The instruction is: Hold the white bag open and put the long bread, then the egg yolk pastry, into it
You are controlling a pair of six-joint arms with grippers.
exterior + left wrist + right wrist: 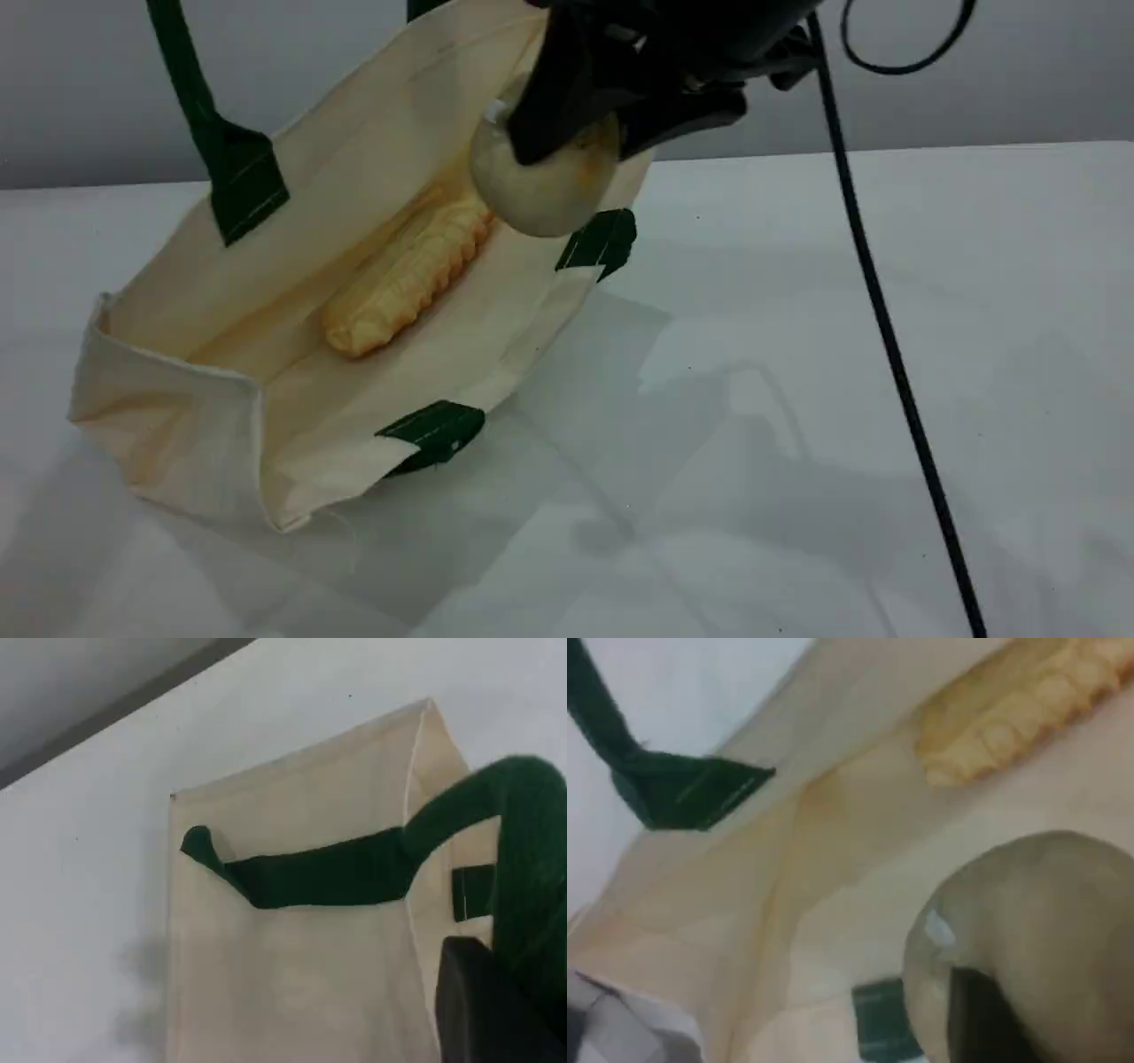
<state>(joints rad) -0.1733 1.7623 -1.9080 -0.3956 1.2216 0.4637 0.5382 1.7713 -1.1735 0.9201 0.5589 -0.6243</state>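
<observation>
White table (1045, 310) (glossy, faintly shadowed) meets a plain grey wall (1045, 97) behind

Table (1019, 354) white; white bag (177, 416) lies on it at left, mouth open.

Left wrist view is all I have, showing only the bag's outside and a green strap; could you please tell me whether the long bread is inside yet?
Observer: Yes, the long bread lies inside the white bag, on its lower wall.
Operator: Thank you. Where is the egg yolk pastry?
Observer: At the bag's mouth, in the right gripper.
Operator: Is it released?
Observer: No, the black fingers are shut on it, and it is apart from the bread.
</observation>
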